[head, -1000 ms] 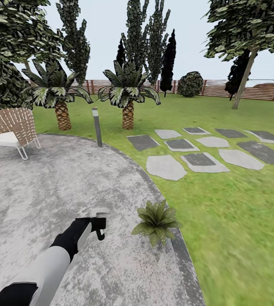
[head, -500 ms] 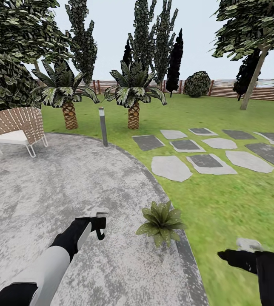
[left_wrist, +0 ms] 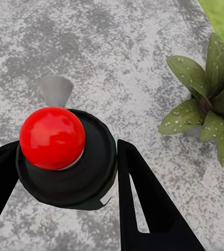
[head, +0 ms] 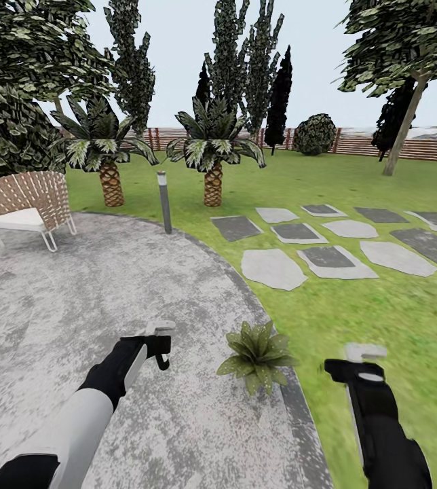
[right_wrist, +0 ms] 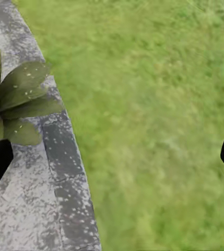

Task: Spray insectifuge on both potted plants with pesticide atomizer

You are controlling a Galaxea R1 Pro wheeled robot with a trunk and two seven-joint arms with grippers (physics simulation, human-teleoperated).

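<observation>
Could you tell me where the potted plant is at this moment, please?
In the head view the potted plant sits low at centre on the paved patio's edge beside the lawn, between the left gripper and right gripper.

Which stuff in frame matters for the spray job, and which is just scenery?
Job:
- pesticide atomizer, clamped in the left gripper
- potted plant at the patio edge
- right gripper, open and empty, over the lawn

Scenery:
- bollard lamp
- wicker chair
- two palms
- stepping stones
- wooden fence
</observation>
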